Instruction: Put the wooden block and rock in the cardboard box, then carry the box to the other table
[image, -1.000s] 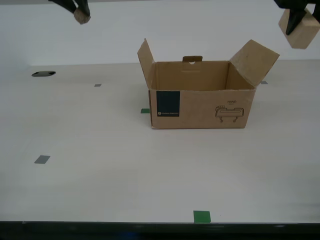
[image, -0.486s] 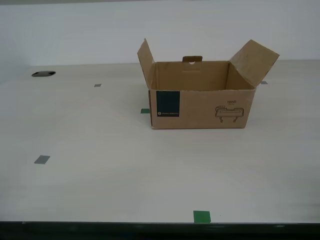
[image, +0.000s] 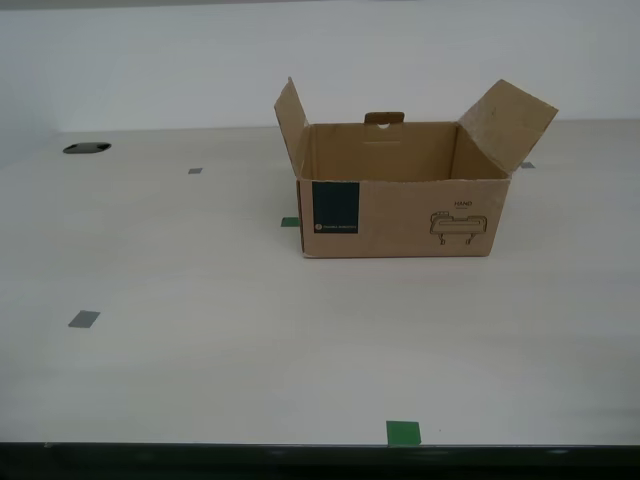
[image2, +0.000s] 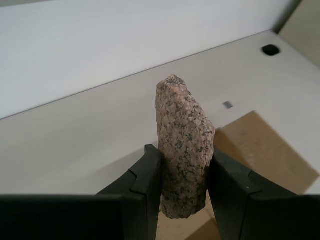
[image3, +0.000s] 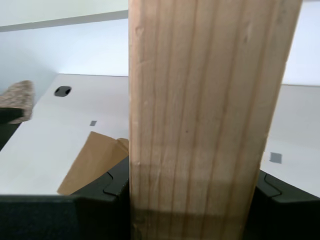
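Note:
The cardboard box (image: 400, 215) stands open on the beige table in the middle of the exterior view, with its side flaps up and nothing visible inside. Neither arm shows in that view. My second gripper (image2: 185, 170) is shut on the speckled pink rock (image2: 184, 150), held upright above a box flap (image2: 260, 150). My first gripper (image3: 192, 185) is shut on the wooden block (image3: 200, 120), which fills most of its view. Past the block I see a flap (image3: 92, 160) below and the rock (image3: 17, 97) off to one side. The other table is out of view.
The table carries small grey tape squares (image: 84, 319) and green ones (image: 404, 432). A dark oval hole (image: 87, 148) lies far back at the exterior view's left. A plain white wall rises behind, and the table's front edge runs along the bottom of the exterior view.
A second ago the rock and the block hung in their grippers at the exterior view's top corners. Both have since risen out of that view. The box has not moved.

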